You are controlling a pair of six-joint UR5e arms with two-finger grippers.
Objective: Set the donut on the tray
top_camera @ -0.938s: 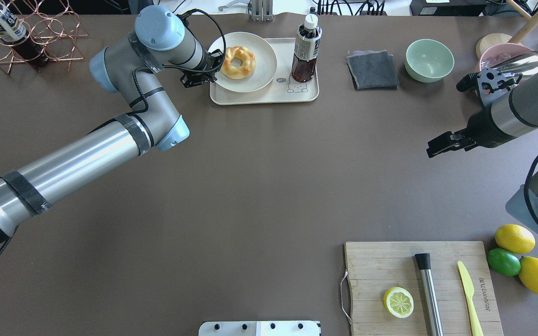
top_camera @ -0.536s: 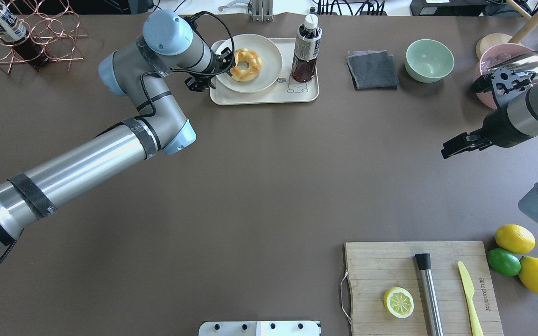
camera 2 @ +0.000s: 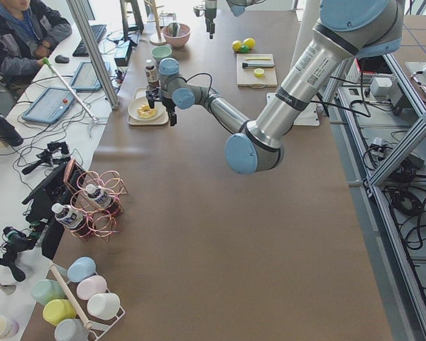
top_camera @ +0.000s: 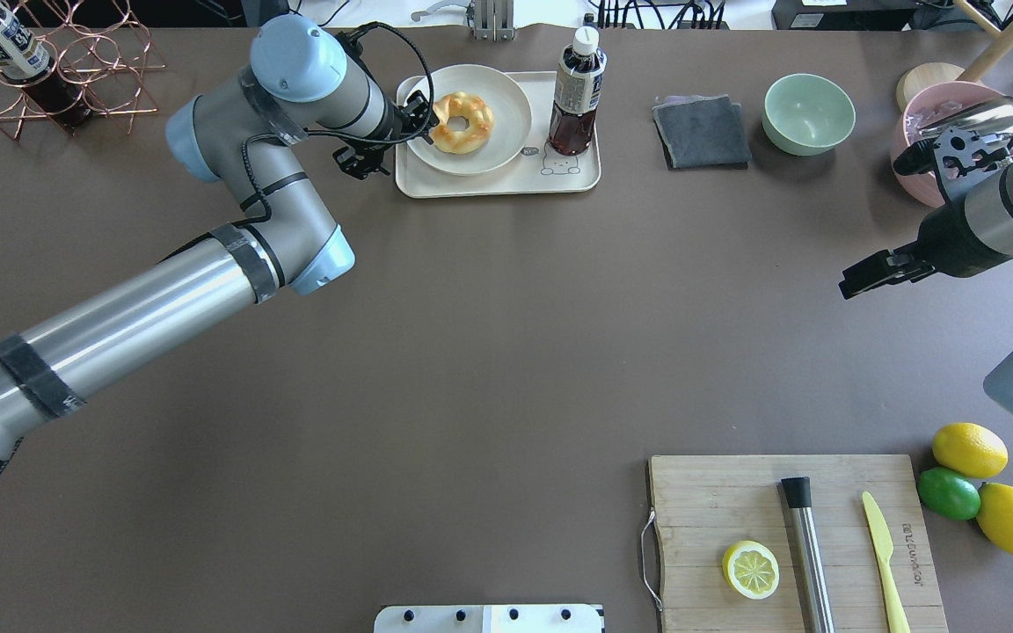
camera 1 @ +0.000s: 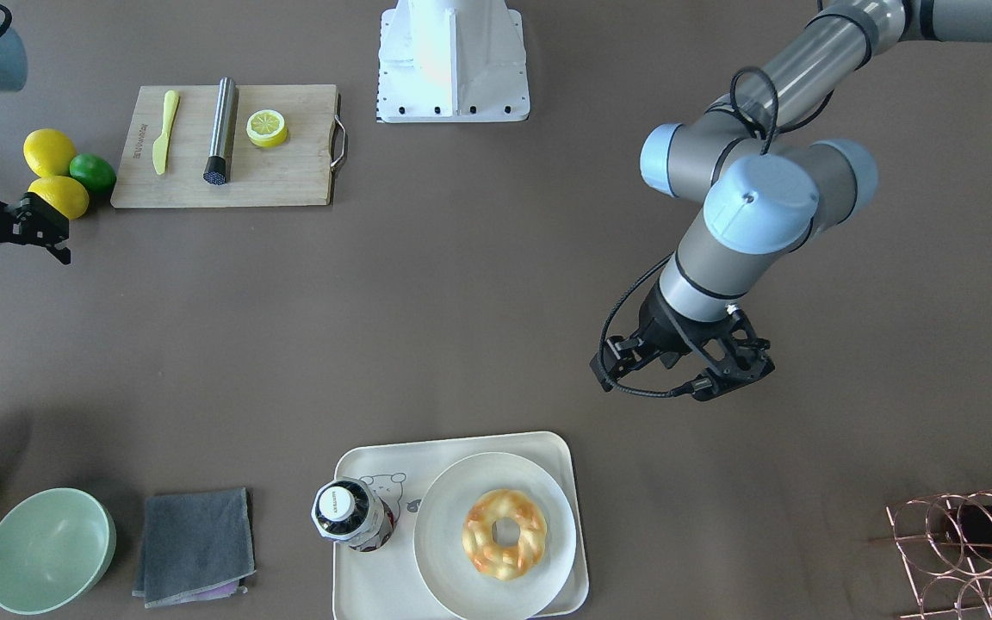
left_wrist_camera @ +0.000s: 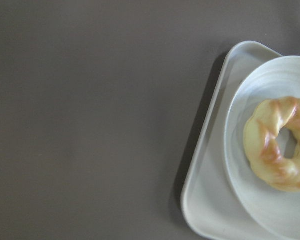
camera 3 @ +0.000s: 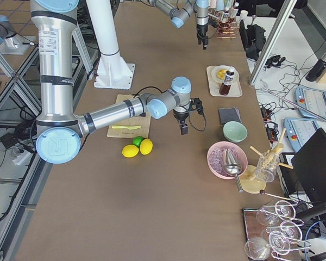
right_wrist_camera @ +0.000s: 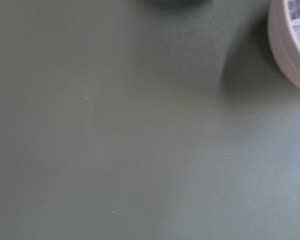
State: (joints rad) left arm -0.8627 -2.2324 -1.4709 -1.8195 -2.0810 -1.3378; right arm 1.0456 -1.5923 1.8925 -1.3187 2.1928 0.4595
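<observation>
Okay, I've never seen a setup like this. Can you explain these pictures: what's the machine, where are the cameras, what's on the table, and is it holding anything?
It is a robot: two jointed arms at a brown table, each ending in a two-finger gripper. Two cameras look down from opposite sides, two look along the table from its ends, and one rides on each wrist. The donut lies on a round plate on the cream tray, beside a bottle. Also there: a green bowl, a grey cloth, a cutting board with a lemon slice. The left gripper hangs open and empty near the tray; the right gripper holds nothing, and it is open too.
</observation>
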